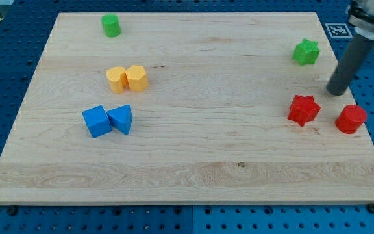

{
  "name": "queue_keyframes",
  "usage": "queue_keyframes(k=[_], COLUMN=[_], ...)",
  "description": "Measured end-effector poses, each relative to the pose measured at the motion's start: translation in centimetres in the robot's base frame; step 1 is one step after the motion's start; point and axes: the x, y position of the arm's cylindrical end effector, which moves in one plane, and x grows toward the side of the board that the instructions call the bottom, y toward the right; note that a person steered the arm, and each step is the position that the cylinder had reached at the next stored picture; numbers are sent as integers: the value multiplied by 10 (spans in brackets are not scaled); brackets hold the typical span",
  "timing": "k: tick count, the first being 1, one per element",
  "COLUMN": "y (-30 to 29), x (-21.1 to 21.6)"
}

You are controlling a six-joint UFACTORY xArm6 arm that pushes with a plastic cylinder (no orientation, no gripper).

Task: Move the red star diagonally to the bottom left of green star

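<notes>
The red star (303, 109) lies at the right of the frame, below the green star (306, 52) and almost straight under it, only a shade to the left. So it sits beneath its target but, as I judge it, not yet clearly diagonal: a push toward the frame's left remains.

My tip (336, 91) stands on the table (193, 169) just right of and slightly above the red star, apart from it, with the red cylinder (350, 119) just below and right of it. The end effector is a bare rod; it holds nothing and has no jaws to open or close.

Left of the red star the wood is open far across the middle. The yellow pair (126, 78), blue cube (96, 121), blue triangular block (121, 119) and green cylinder (111, 25) lie well apart at the frame's left. The table's right edge runs near the red cylinder.
</notes>
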Motion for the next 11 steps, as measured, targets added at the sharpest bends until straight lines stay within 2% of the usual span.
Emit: queue_keyframes(k=[1, 2, 3, 4, 5, 6, 8, 9, 10, 11], y=[0, -36, -93, -125, -143, -144, -123, -82, -52, -103], x=[34, 65, 74, 29, -51, -54, 40, 41, -30, -68])
